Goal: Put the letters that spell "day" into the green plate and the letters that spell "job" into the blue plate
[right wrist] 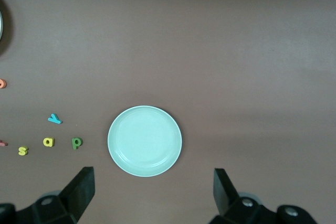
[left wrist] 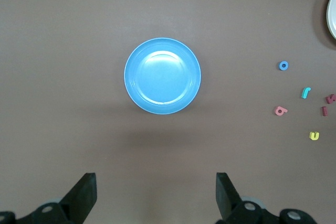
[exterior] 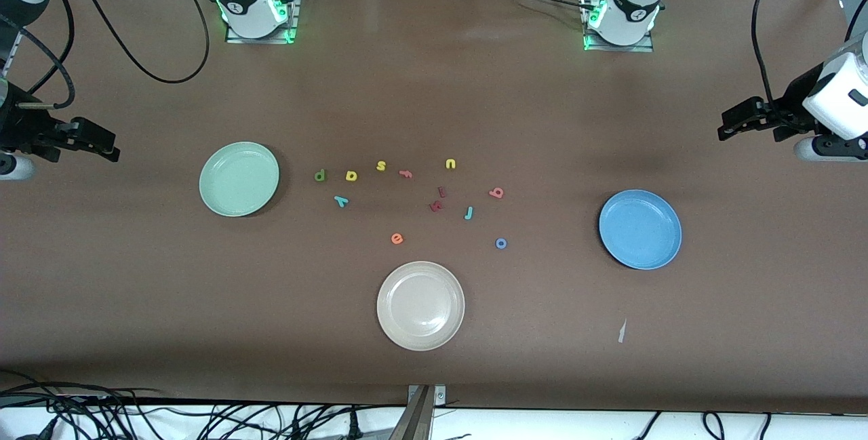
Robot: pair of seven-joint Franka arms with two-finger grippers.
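Note:
The green plate (exterior: 239, 178) (right wrist: 145, 140) lies toward the right arm's end of the table, holding nothing. Beside it lie the dark green d (exterior: 320, 174) (right wrist: 76, 142), yellow a (exterior: 351, 175) (right wrist: 48, 141) and teal y (exterior: 341, 201) (right wrist: 54, 119). The blue plate (exterior: 640, 229) (left wrist: 163, 75), also bare, lies toward the left arm's end. The pink b (exterior: 497, 192) (left wrist: 281, 110), teal j (exterior: 468, 213) (left wrist: 306, 93) and blue o (exterior: 501, 243) (left wrist: 283, 65) lie near it. My right gripper (exterior: 108, 143) (right wrist: 154, 177) hangs open over bare table at its end. My left gripper (exterior: 724, 125) (left wrist: 156, 182) hangs open likewise.
A cream plate (exterior: 420, 305) sits nearer the front camera, midway along the table. Among the task letters lie a yellow s (exterior: 381, 165), yellow u (exterior: 450, 164), a salmon letter (exterior: 405, 173), an orange e (exterior: 397, 238) and dark red letters (exterior: 436, 206). A paper scrap (exterior: 621, 331) lies near the blue plate.

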